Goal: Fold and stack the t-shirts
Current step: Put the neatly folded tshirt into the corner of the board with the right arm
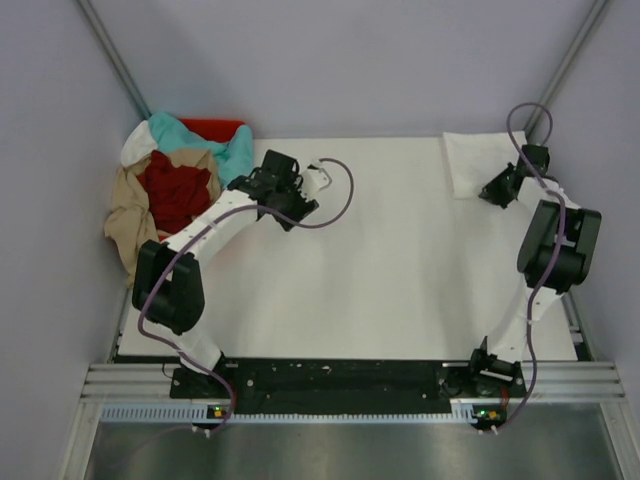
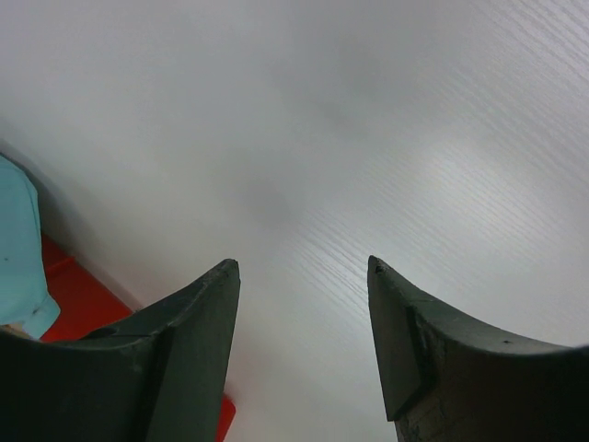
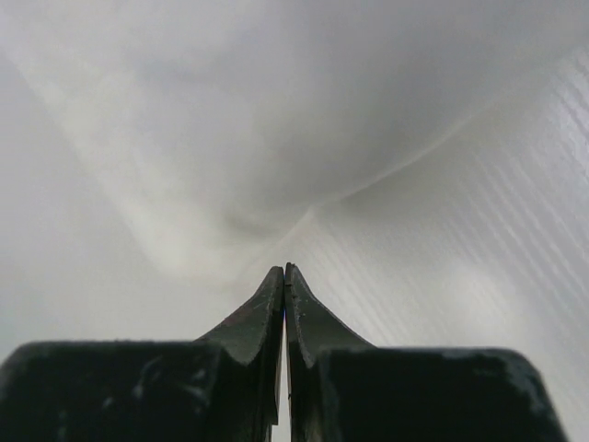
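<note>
Between the left gripper's [image 2: 304, 267] widely parted fingers shows only bare white table [image 1: 380, 270]; it holds nothing. Just to its left, beside and behind the fingers rather than ahead of them, sits the red bin [image 2: 83, 299], heaped with unfolded t-shirts [image 1: 180, 185]. A teal tee [image 2: 18, 249] lies nearest the gripper, a dark red tee [image 1: 178, 190] sits beyond it, and a tan tee [image 1: 125, 215] drapes over the bin's outer side. The next grasp probably calls for a turn leftward. Well apart on the opposite side, the right gripper [image 3: 284, 267] is pinched fully closed with nothing seen between its tips, which sit at the corner of a folded white tee [image 3: 276, 138]. The left arm is plainly nearer the heap.
</note>
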